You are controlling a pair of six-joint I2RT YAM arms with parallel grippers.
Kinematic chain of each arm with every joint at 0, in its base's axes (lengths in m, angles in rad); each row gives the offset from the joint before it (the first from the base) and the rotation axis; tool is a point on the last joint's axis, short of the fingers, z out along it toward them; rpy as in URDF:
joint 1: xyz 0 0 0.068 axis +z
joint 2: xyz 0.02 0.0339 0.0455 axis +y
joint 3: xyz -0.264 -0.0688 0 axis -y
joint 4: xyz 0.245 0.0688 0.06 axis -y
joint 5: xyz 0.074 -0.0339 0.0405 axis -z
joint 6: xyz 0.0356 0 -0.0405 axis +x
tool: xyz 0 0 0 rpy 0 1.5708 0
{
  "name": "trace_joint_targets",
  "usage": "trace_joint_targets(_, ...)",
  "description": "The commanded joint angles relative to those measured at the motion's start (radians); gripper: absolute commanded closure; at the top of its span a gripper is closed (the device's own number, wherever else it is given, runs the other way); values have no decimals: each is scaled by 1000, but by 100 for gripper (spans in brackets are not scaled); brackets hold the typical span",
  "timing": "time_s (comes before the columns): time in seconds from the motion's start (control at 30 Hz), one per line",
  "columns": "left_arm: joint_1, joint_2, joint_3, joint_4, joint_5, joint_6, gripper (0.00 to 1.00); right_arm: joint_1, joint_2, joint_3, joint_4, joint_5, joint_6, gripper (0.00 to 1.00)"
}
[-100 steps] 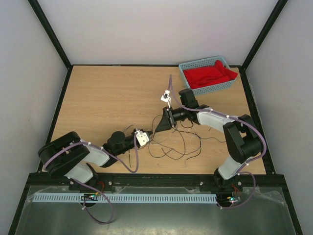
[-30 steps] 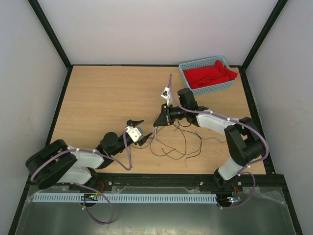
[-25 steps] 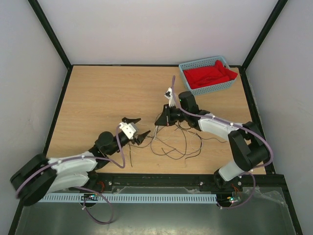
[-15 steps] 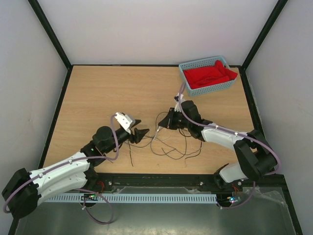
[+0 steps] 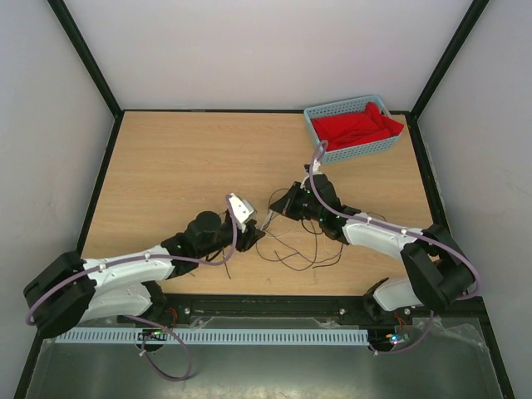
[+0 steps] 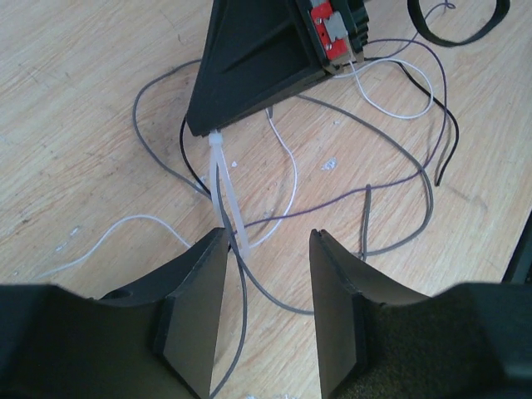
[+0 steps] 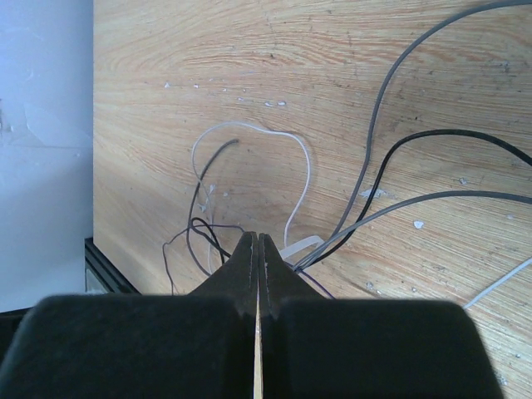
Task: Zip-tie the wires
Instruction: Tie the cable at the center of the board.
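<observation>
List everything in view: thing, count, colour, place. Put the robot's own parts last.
wires: several, too tangled to count; black, grey and white; loose on the table, front middle.
zip tie: one; whitish; sticking out of the right gripper's tip, over the wires.
basket: one; light blue; far right corner of the table.
cloth: one; red; inside the basket.
table: one; light wood; under everything.
left gripper: one; black; jaws apart, the zip tie's free end between them.
right gripper: one; black; shut on the zip tie, facing the left gripper.
</observation>
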State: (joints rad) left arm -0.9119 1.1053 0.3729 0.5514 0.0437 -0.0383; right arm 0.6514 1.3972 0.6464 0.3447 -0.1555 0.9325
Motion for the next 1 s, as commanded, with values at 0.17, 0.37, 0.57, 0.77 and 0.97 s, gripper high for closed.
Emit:
trace_joint_targets(0.17, -10, 112, 84, 127, -1, 18, 56, 8, -21, -31, 35, -4, 66, 100)
trace_joint_targets(0.37, -10, 174, 101, 176, -10, 22, 64, 8, -35, -40, 46, -25, 87, 100)
trace_joint_targets(0.57, -9, 232, 114, 214, -10, 21, 67, 9, -63, -52, 51, -27, 118, 100)
trace_joint_targets(0.77, -10, 277, 120, 262, -26, 22, 69, 9, -72, -58, 54, -36, 132, 100)
trace_joint_targets(0.97, -9, 301, 119, 305, -40, 29, 70, 9, -72, -60, 57, -36, 132, 100)
